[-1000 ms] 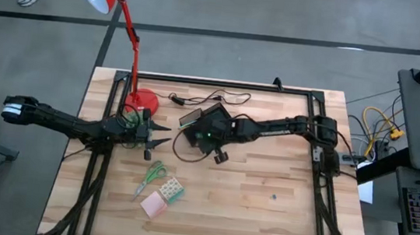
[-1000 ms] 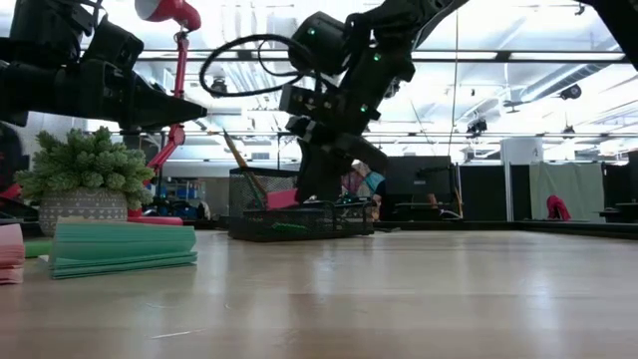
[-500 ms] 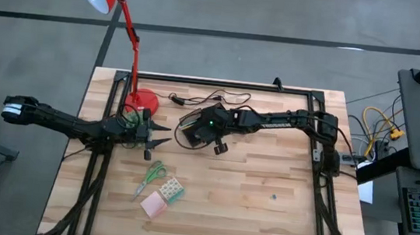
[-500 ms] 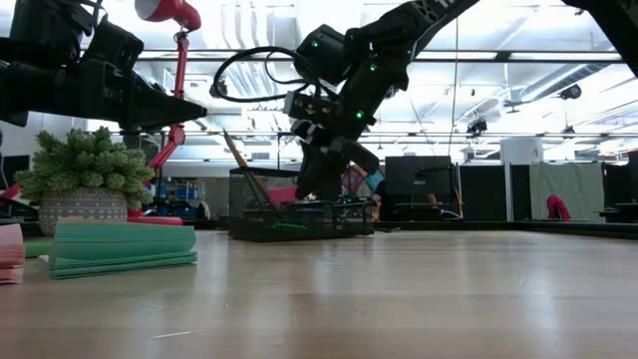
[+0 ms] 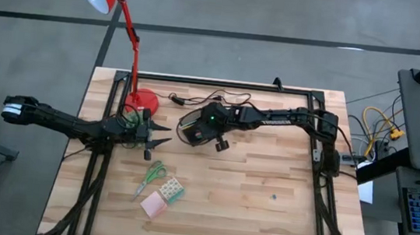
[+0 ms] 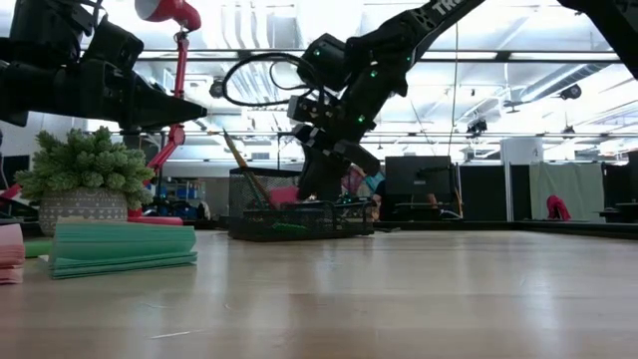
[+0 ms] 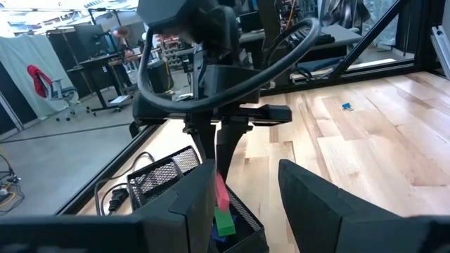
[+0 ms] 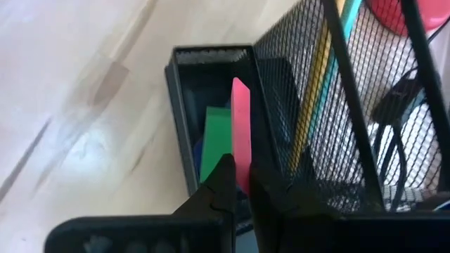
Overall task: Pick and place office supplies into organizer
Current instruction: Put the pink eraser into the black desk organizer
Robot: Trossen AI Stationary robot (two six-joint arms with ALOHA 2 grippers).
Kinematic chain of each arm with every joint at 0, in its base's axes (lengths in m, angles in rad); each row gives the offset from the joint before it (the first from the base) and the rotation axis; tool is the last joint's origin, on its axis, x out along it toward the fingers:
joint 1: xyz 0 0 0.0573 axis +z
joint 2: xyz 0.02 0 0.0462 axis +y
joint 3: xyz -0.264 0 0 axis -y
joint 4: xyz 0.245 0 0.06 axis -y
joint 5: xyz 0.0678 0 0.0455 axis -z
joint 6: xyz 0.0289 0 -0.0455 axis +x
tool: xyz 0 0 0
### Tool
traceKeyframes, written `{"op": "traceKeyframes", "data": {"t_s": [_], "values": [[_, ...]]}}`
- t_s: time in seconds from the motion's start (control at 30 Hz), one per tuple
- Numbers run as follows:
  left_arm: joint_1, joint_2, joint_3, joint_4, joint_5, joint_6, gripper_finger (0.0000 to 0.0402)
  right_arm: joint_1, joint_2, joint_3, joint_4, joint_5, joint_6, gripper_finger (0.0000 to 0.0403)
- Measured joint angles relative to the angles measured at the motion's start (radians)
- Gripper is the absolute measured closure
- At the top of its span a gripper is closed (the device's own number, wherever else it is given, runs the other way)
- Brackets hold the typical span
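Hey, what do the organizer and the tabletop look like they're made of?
The organizer looks like black wire mesh, probably coated metal: its walls are a fine see-through grid with a solid rim. The tabletop looks like light butcher-block wood with a smooth, slightly glossy finish: joined planks and grain show, and the low view catches reflections.

Right end effector (image 5: 186, 133) over organizer (image 5: 192, 120), lamp base (image 5: 142, 100) and cable (image 5: 220, 97) crowding, open tabletop (image 5: 263, 209) seemingly beyond

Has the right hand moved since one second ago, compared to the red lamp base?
Yes. In the high view the right hand has shifted toward the red lamp base, over the organizer, gripping a pink strip.
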Motion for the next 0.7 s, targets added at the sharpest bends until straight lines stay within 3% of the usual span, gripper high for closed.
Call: {"op": "traceKeyframes", "data": {"t_s": [0.3, 0.7], "values": [[0.0, 0.0, 0.0, 0.0, 0.0, 0.0, 0.0259, 0.0, 0.001, -0.004, 0.0, -0.013, 0.0, 0.0387], [0.0, 0.0, 0.0, 0.0, 0.0, 0.0, 0.0259, 0.0, 0.001, -0.004, 0.006, -0.009, 0.0, 0.0321]]}}
